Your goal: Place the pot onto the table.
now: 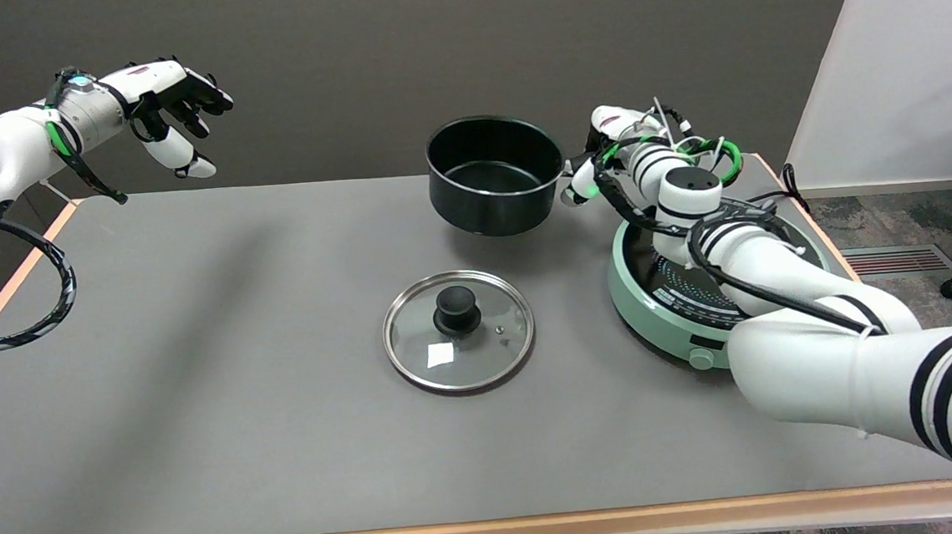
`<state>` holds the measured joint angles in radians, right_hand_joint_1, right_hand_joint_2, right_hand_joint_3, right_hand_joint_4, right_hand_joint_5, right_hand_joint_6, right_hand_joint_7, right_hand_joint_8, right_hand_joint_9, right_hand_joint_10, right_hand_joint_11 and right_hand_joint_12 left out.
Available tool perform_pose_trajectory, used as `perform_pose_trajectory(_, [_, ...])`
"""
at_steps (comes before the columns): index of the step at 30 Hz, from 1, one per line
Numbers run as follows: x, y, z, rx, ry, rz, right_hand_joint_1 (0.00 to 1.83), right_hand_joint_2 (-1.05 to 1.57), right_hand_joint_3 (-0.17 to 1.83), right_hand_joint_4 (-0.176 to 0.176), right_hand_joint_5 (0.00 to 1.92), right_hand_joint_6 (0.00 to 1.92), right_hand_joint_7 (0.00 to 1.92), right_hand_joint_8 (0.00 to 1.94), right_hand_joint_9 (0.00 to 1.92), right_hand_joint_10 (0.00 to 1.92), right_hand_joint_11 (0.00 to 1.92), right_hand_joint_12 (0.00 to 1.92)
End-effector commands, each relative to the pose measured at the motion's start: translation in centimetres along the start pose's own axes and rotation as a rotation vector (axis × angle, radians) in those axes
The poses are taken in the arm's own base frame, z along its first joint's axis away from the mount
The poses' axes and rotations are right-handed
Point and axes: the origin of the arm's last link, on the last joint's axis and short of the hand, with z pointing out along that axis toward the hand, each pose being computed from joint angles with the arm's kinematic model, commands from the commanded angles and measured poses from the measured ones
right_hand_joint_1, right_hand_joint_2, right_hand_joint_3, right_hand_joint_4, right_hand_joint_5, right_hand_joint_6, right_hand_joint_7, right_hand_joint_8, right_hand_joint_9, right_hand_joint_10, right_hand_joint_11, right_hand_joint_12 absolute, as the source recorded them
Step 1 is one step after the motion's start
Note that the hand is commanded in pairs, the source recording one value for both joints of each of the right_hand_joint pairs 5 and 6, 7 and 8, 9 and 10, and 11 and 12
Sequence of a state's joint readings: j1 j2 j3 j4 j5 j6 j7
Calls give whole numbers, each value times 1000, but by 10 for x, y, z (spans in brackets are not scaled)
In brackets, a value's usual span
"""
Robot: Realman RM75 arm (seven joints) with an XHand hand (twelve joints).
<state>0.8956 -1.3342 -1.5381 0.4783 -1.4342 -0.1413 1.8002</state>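
While the white right arm reaches in from the near right edge of the grey table (pixel 202 420), its black-and-white right hand (pixel 602 153) sits at the far end of the reach, mostly hidden behind its own wrist and green-sleeved cabling. Nearer than the hand and directly below the forearm lies the round mint-green induction cooker (pixel 655 309), its dark glass top partly covered by the arm. Nearer than the hand and well off to its left, the round glass lid (pixel 458 330) with a steel rim and a black knob lies flat on the table, a small white label showing through the glass. Just beside the hand on its left, the black round metal pot (pixel 495 173) is tilted and appears lifted off the tabletop, with a soft shadow beneath it. The hand touches the pot's right side at the handle, with fingers curled there; it seems to hold the pot by that side, though the exact grip is hidden from view. Empty inside, the pot shows a dark base.
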Motion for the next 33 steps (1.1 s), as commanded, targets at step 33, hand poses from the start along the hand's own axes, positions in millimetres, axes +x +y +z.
perform_pose_trajectory(33, [-32, -41, -10, 79, -29, -148, 1060, 1202, 487, -15, 1920, 1920, 1920, 1920, 1920, 1920, 1920, 1920])
